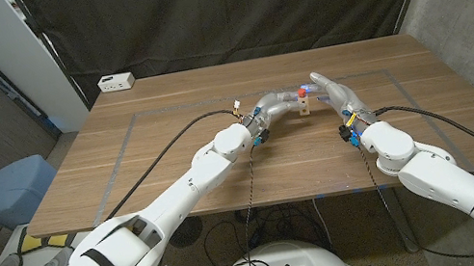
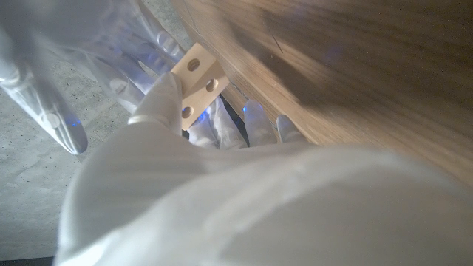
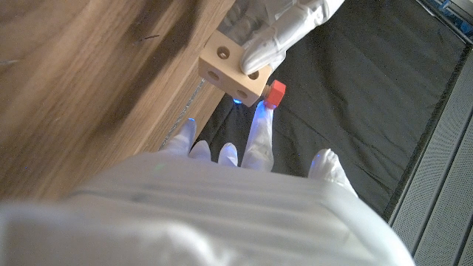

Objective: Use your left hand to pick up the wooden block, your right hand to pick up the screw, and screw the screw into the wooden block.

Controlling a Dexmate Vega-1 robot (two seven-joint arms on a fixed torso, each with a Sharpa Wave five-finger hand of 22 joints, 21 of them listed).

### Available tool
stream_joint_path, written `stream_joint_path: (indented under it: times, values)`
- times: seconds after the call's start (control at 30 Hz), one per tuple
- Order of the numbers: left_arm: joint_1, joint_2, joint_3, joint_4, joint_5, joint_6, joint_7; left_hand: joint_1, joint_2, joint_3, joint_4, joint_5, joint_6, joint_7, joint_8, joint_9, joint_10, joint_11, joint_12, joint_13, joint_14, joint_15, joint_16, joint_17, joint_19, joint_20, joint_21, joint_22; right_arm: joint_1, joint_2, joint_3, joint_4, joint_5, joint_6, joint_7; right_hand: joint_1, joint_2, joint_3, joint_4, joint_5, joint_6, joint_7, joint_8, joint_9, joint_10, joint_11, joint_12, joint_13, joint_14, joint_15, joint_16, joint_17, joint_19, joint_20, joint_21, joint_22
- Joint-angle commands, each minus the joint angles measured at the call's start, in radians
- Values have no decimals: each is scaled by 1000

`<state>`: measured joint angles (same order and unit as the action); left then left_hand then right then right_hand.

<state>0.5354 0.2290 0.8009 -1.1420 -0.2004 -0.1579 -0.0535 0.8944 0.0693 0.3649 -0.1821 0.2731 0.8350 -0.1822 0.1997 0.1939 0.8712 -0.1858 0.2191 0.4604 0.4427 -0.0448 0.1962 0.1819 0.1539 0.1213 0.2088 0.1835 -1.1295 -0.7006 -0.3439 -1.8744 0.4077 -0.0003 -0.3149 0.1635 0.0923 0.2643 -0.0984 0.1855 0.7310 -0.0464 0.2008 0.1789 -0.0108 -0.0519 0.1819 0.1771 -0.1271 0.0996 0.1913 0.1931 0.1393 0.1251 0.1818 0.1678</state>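
Head view first: the left hand (image 1: 279, 104) reaches in over the table (image 1: 163, 156) and grips the wooden block (image 1: 305, 105), lifted off the wood, its fingers wrapped round it. Just past its fingertips comes the right hand (image 1: 332, 92), fingers fairly straight, one fingertip touching the red screw (image 1: 305, 89) that sticks out of the block's side. From the right wrist, that red head (image 3: 275, 93) stands a little off the block (image 3: 230, 66); I can't tell whether the hand actually pinches it.
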Motion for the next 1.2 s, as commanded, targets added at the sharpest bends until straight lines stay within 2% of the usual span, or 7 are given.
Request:
stream_joint_path:
  times: [0.03, 1.2]
  values:
    - [-6, -4, -1, 14, -4, -9, -7, 3, 10, 26, 25, 5, 65, 46, 4, 5, 24, -16, 16, 39, 7, -24, 2, 1, 3, -5, 7, 6, 1, 2, -1, -9, -4, -17, -19, -3, 4, 9, -4, 6, 15, 3, 7, 4, 17, -15, 12, 2, 5, -6, 6, 1, 2, 0, 6, 2]
    - [-17, -12, -3, 45, -11, -20, -21, 2, 10, 26, 25, 5, 65, 45, 4, 5, 25, -15, 16, 39, 7, -23, 3, 1, 2, -6, 7, 6, -19, 9, 3, -33, -23, -34, -63, 7, 10, 25, -13, 7, 139, 26, 28, 4, 78, -34, 20, 1, 41, -23, 15, -3, 28, 3, 12, 2]
